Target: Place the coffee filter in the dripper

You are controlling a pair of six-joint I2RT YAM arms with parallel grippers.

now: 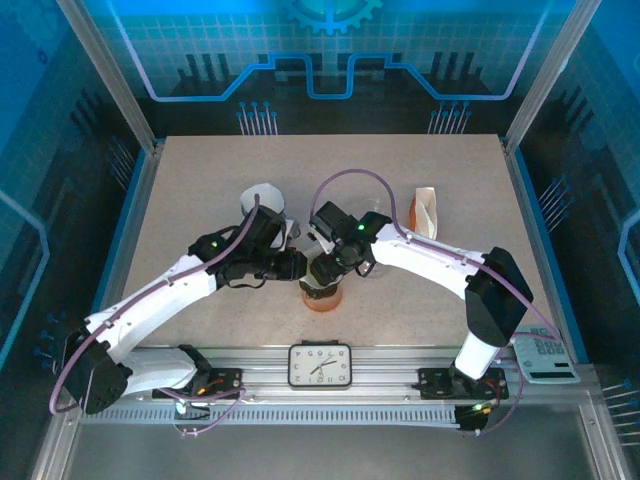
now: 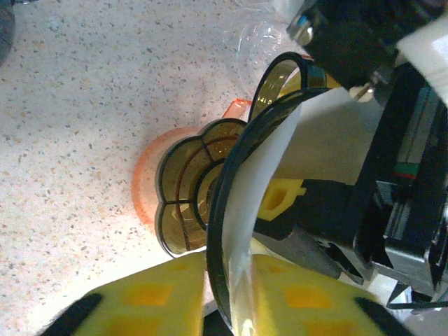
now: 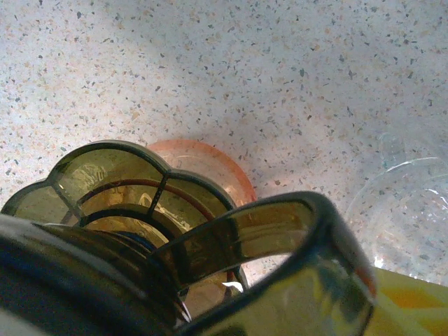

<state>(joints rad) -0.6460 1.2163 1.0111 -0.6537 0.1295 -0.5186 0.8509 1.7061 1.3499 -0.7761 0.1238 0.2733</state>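
Angling inward, left jaws straddle filter (image 2: 280, 150) at dripper (image 2: 185, 203).

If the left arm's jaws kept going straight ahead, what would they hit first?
Probably the dripper: its dark rim, with the white coffee filter against it, sits right between the left gripper's jaws, though depth is hard to judge.

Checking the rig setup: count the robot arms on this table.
2. The left arm reaches in from the near-left corner, the right arm from the near-right; both meet at the dripper mid-table. None seems hidden.
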